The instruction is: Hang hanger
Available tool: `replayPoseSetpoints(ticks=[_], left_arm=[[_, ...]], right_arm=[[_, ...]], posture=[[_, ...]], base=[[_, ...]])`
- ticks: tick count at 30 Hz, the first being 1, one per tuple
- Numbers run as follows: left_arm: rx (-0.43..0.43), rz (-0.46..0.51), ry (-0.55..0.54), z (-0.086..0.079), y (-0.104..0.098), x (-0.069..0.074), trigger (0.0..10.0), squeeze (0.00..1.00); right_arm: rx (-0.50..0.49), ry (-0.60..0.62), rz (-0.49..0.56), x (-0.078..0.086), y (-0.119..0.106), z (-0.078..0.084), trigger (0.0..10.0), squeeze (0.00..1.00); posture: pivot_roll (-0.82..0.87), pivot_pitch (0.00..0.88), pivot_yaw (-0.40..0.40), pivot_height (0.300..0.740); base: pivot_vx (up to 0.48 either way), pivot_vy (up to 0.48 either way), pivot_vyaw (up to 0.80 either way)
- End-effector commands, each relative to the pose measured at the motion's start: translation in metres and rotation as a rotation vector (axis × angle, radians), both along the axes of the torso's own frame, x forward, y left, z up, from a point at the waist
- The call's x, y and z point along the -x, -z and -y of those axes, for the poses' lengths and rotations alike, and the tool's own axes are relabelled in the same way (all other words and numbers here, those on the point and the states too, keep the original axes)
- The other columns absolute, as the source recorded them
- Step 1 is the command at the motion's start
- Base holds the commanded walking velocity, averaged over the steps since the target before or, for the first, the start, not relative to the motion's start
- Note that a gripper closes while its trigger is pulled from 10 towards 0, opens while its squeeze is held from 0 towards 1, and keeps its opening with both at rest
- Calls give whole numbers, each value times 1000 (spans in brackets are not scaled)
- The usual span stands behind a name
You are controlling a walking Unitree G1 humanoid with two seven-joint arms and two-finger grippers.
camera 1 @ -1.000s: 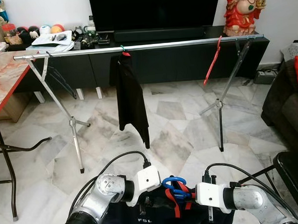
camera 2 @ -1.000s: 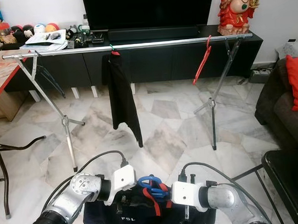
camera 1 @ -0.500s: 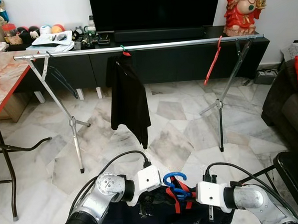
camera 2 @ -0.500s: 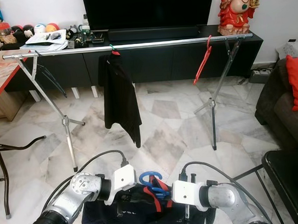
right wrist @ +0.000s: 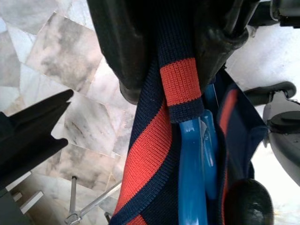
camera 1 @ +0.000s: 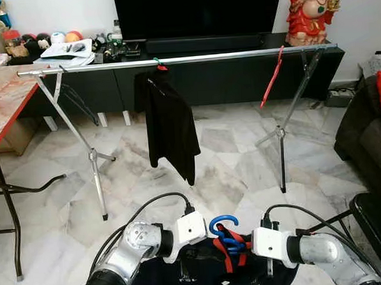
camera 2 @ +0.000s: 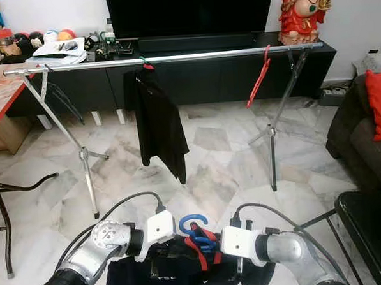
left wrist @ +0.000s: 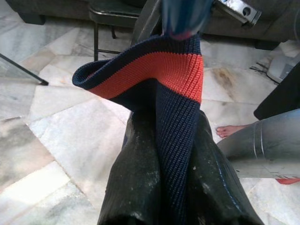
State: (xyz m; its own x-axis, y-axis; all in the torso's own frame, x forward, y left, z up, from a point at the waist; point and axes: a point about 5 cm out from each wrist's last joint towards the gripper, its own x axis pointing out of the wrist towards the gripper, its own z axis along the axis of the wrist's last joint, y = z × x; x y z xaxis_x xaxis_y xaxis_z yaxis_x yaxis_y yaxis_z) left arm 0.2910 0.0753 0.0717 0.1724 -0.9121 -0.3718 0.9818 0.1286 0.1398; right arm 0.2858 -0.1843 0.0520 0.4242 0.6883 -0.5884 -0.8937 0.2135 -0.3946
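Marble-tiled floor [camera 1: 230, 172], pale with grey veining. Silver clothes rail [camera 1: 173, 60] spans the room on splayed legs, in front of a long black TV cabinet [camera 1: 225, 77]. A black garment [camera 1: 170, 127] hangs near the rail's middle; an empty red hanger [camera 1: 273, 76] near its right end. Red-edged table [camera 1: 0, 104] at left, dark sofa [camera 1: 369, 139] at right.

Low in the foreground, the blue hanger [camera 1: 224, 233] carries a navy shirt [camera 2: 178, 274] with a navy-and-red ribbed collar [left wrist: 159, 79]. Left gripper [left wrist: 161, 187] clenched on the collar. Right gripper [right wrist: 164, 61] likewise clamped on the collar band, beside the hanger's blue neck.
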Motion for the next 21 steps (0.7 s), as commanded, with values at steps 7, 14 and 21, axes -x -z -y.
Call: replayPoseSetpoints(ticks=[7,14,21], left_arm=[[19,4,-47,-3,1,-1,0,0],[-20,45,-102,-7,5,-7,0,0],[-60,89,-191,-15,9,-12,0,0]], right_arm=[[-18,-14,-9,0,-4,-1,10000,1000],[18,-130,-185,21,5,3,10000,1000],[43,-78,-152,21,6,11,10000,1000]], posture=[[-22,48,-9,740],[-23,49,-13,740],[-27,55,-13,740]], base=[[0,0,0],[0,0,0],[0,0,0]])
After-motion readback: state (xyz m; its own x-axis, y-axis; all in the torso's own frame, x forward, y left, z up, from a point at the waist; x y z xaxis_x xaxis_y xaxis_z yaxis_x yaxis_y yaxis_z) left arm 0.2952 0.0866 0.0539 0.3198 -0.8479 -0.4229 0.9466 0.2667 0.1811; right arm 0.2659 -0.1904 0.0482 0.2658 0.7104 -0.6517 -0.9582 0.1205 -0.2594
